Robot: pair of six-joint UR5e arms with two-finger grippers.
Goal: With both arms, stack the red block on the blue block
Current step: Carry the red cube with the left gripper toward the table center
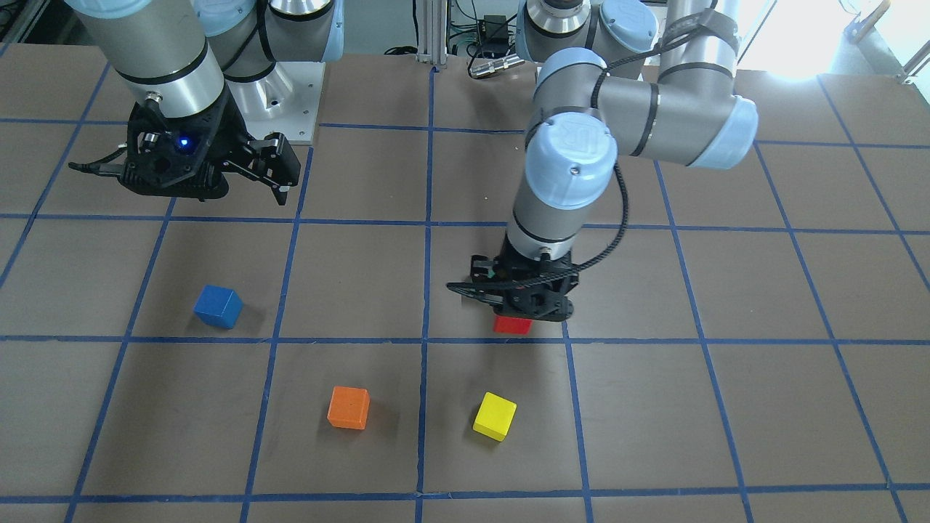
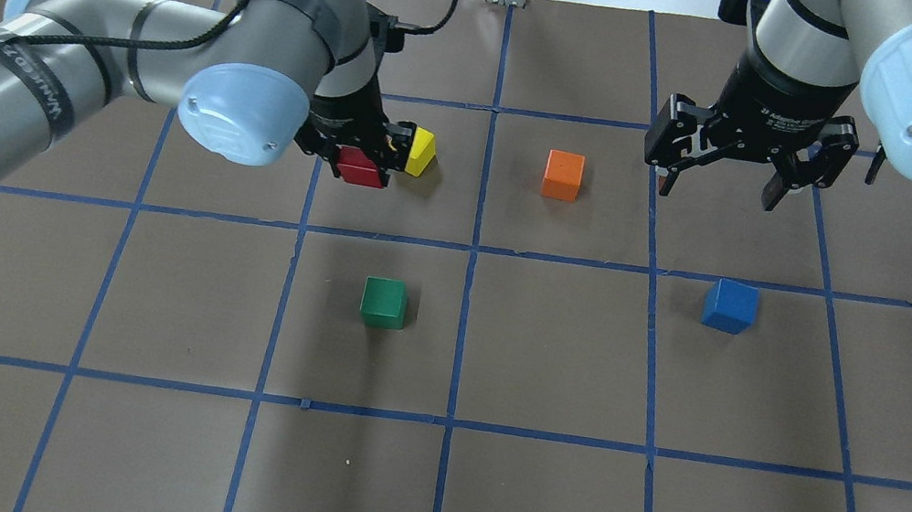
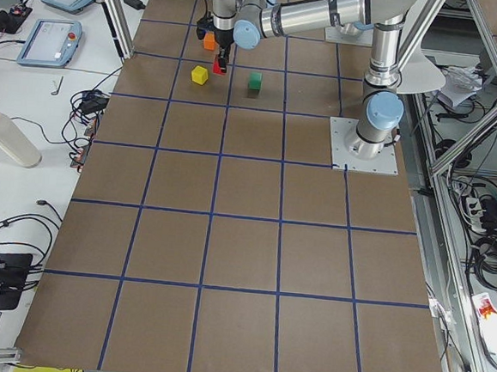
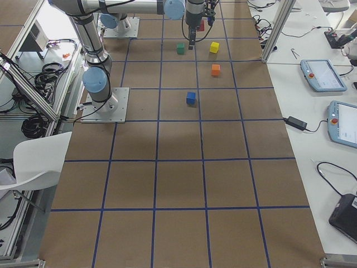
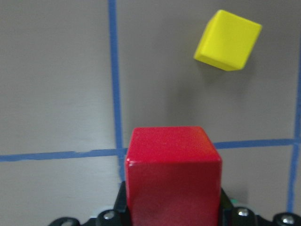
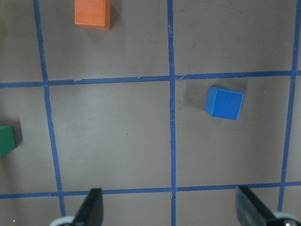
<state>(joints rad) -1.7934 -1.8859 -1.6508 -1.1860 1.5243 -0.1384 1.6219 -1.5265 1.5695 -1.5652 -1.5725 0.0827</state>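
My left gripper [image 2: 361, 157] is shut on the red block [image 2: 361, 168], which fills the bottom of the left wrist view [image 5: 173, 174] and hides the fingers there. In the front view the red block [image 1: 512, 324] shows under the left gripper [image 1: 517, 309], well above the brown table. The blue block [image 2: 729, 306] sits alone on the table on the right side; it also shows in the front view [image 1: 218, 306] and the right wrist view [image 6: 224, 103]. My right gripper [image 2: 722, 188] is open and empty, high above the table, beyond the blue block; its fingers [image 6: 91, 209] frame the right wrist view.
A yellow block [image 2: 422, 151] lies just beyond the red one, also in the left wrist view [image 5: 228, 40]. An orange block [image 2: 563, 175] sits between the two grippers. A green block [image 2: 383, 301] lies nearer the robot. Blue tape lines grid the table [image 2: 525, 509].
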